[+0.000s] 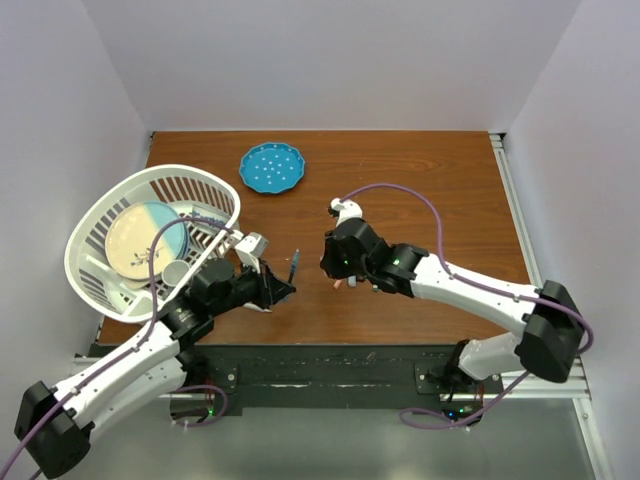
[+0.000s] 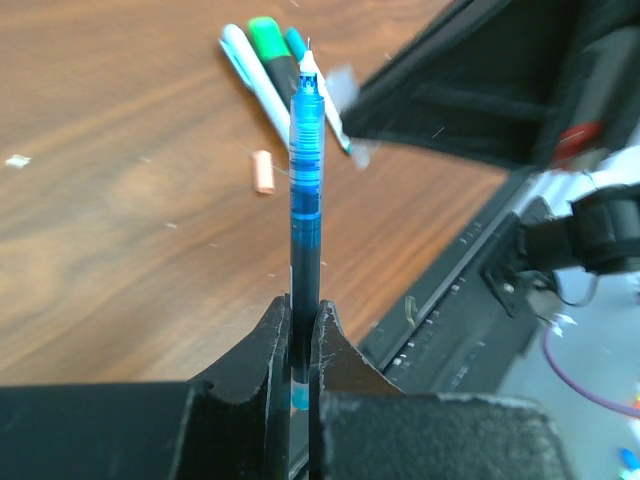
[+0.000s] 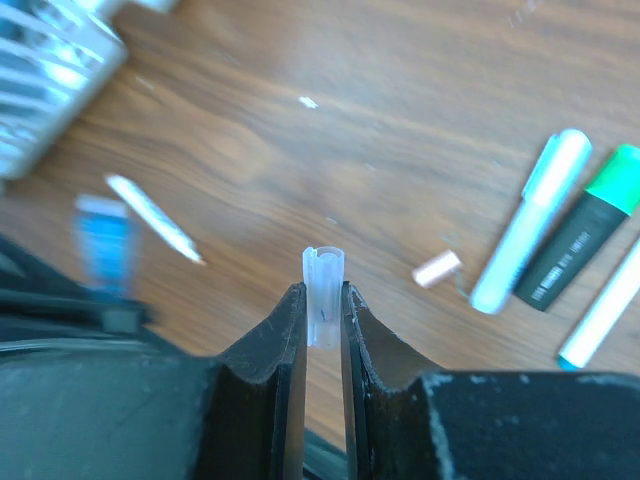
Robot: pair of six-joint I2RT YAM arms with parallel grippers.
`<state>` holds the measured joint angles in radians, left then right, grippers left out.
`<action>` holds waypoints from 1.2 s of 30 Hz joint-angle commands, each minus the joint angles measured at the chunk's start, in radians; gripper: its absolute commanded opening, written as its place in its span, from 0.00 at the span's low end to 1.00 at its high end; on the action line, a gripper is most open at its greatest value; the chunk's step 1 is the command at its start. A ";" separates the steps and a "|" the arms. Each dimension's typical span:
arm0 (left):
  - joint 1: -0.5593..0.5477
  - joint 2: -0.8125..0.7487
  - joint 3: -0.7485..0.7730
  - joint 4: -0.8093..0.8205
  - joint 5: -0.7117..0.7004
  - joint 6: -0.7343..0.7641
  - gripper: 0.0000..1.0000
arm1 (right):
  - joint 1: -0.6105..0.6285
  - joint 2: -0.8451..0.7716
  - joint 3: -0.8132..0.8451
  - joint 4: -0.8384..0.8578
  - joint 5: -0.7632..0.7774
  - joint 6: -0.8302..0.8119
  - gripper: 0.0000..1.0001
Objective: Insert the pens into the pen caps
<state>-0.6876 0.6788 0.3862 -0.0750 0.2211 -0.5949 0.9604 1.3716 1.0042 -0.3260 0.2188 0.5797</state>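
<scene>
My left gripper (image 2: 303, 320) is shut on the lower end of a translucent blue pen (image 2: 305, 190), whose white tip points away from the wrist. In the top view this pen (image 1: 294, 266) points toward the back of the table, to the left of my right gripper (image 1: 333, 265), a short gap away. My right gripper (image 3: 323, 300) is shut on a small pale clear pen cap (image 3: 325, 285), open end outward. A pink cap (image 3: 437, 268) lies loose on the table. Beside it lie three pens: a white one with a light blue cap (image 3: 530, 220), a dark one with a green cap (image 3: 585, 230) and a white one with a teal end (image 3: 605, 310).
A white basket (image 1: 215, 190) holding a plate and a cup stands at the left, close behind my left arm. A blue dotted plate (image 1: 271, 167) lies at the back centre. The table's front edge and a black rail (image 1: 330, 360) run just below both grippers.
</scene>
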 commanded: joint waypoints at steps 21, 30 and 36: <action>0.000 0.111 -0.107 0.452 0.219 -0.157 0.00 | 0.003 -0.235 -0.199 0.472 0.111 0.296 0.00; 0.000 0.119 -0.110 0.465 0.219 -0.160 0.00 | 0.005 -0.227 -0.193 0.489 0.106 0.302 0.00; 0.002 0.126 -0.112 0.471 0.221 -0.161 0.00 | 0.005 -0.221 -0.191 0.493 0.102 0.305 0.00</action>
<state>-0.6876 0.8013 0.2810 0.3359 0.4244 -0.7486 0.9619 1.1633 0.8093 0.1089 0.2966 0.8715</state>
